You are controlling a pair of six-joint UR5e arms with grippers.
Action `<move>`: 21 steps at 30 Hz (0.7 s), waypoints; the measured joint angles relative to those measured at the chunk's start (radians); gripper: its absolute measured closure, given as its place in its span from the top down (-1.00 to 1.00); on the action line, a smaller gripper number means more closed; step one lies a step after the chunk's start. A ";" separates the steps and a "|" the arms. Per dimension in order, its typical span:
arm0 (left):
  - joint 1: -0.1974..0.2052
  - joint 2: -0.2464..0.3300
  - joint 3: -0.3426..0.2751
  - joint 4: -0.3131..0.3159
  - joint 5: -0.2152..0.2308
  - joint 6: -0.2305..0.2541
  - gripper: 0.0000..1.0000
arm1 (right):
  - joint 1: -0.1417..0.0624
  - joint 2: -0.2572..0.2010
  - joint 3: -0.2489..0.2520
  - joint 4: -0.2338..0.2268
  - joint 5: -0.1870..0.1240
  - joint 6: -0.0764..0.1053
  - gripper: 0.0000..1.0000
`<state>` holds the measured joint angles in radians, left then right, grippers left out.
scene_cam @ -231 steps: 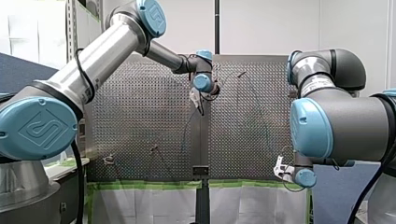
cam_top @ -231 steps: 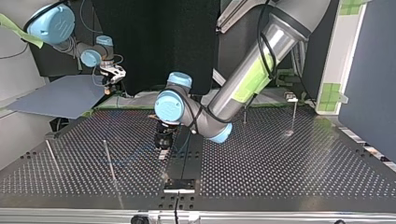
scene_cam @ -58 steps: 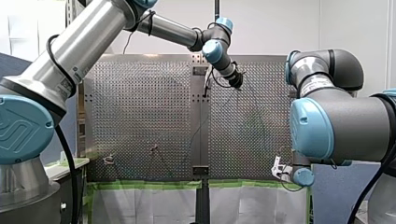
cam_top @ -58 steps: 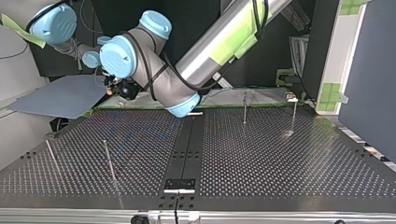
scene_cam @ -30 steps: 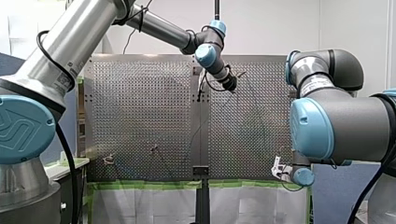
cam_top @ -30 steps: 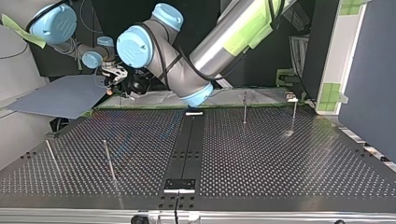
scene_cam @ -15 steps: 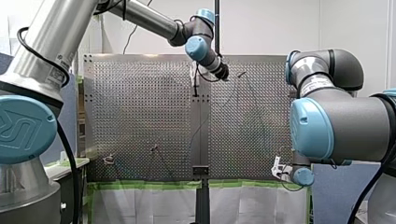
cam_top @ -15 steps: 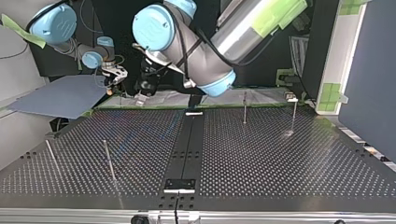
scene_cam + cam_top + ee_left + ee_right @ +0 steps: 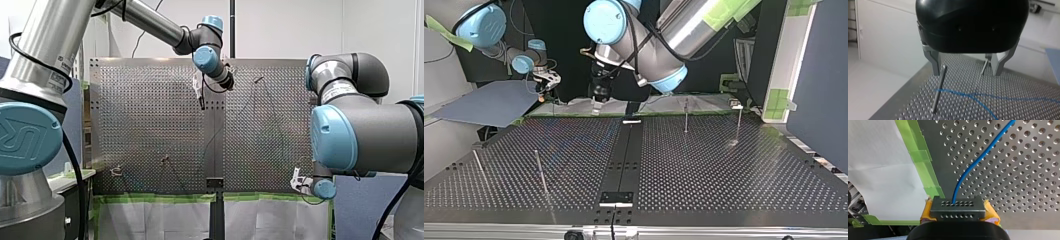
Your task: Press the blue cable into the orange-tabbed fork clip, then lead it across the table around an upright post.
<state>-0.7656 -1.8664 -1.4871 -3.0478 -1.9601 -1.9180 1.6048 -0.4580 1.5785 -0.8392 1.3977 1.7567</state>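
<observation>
My left arm (image 9: 55, 55): silver tube, pale blue round joint caps with a stamped logo, black cable looped along it, small label. In the top view there is a lime-green strip on the tube. My right arm (image 9: 365, 130): dark grey housings, pale blue caps, black cable. Left gripper (image 9: 966, 72): glossy black rounded housing, two small holes, grey metal fingers (image 9: 935, 63). Right gripper (image 9: 958, 211): yellow pads (image 9: 927, 209), dark perforated plate, black body.

The cable (image 9: 981, 157) is blue, the tape (image 9: 920, 157) green, the perforated table (image 9: 1023, 182) grey, pads (image 9: 991, 213) on my right claw (image 9: 958, 206) yellow.
</observation>
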 joint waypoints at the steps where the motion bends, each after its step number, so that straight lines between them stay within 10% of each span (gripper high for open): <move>1: 0.001 0.000 -0.008 0.009 -0.009 0.001 0.99 | 0.000 0.000 0.000 0.000 0.000 -0.001 -1.00; 21: 0.020 -0.001 -0.191 0.191 -0.057 0.019 0.99 | 0.005 0.000 -0.001 0.000 0.000 -0.006 -1.00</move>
<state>-0.7457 -1.8673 -1.6781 -2.8566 -2.0173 -1.8993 1.6098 -0.4582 1.5779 -0.8393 1.3976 1.7505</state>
